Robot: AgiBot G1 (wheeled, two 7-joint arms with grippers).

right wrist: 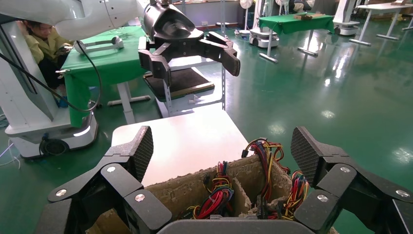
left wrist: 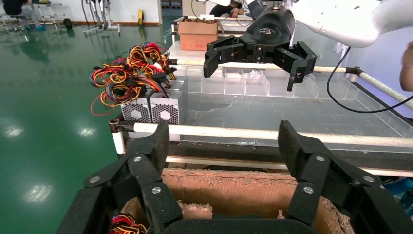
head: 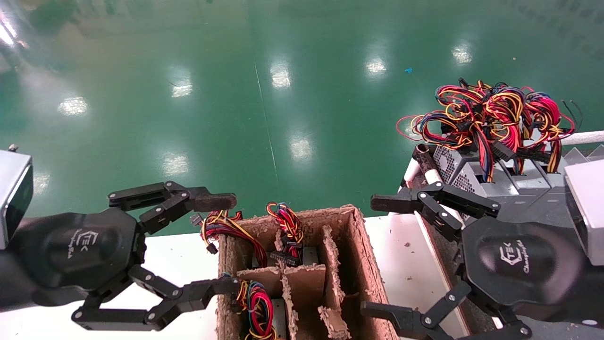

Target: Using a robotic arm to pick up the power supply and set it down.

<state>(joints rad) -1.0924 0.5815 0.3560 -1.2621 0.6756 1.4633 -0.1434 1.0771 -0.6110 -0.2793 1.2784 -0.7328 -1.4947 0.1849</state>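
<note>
Both grippers hang spread wide and empty on either side of a divided cardboard box [head: 358,245] that sits on a white table [head: 179,257]. The left gripper [head: 222,243] is at the box's left wall, its upper finger near the far corner and its lower finger touching or just over the left rim; which of the two cannot be told. The right gripper [head: 377,257] is off the box's right wall, over the strip of white table between the box and a rack's white rail [left wrist: 292,134]. Inside the box, wire bundles [head: 288,226] in red, yellow and blue rise from the far-left and near-left compartments, while the right-hand compartments look dark. The power supply [head: 460,172], a grey perforated box, stands among others alike at the rack's far left corner, beyond the right gripper, with its tangle of coloured wires [head: 490,115] piled on top. Beyond the table edge lies open green floor [head: 264,85].
</note>
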